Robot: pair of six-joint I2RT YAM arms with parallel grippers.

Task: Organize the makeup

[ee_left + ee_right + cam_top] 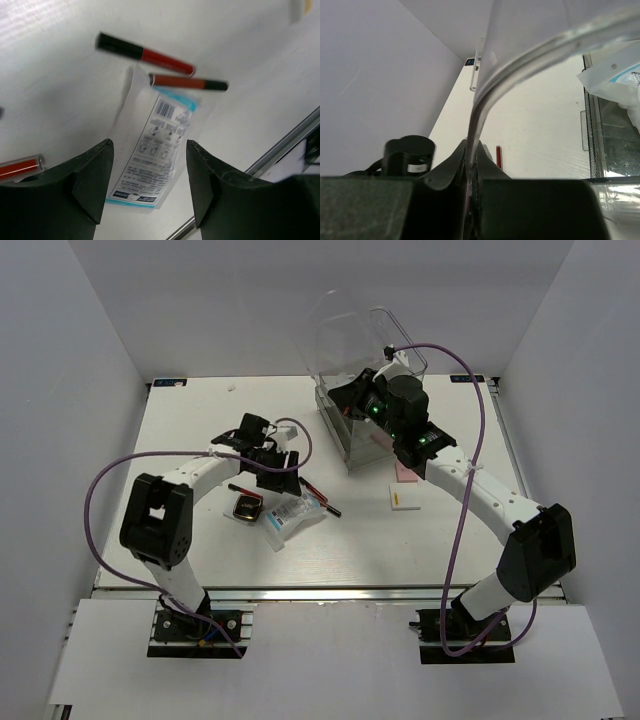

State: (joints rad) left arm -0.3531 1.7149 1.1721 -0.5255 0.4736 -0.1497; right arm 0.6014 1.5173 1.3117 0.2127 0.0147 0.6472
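The left gripper, jaws parted and empty, is shown over the flat white blue-printed plastic packet lying on the white surface. Two thin black-and-red pencils lie at the packet's far end. The packet is judged light, limp and slippery, and best pinched across its long edges. The right gripper is clenched on the curved clear plastic lid.

White table, plain white walls, even bright light
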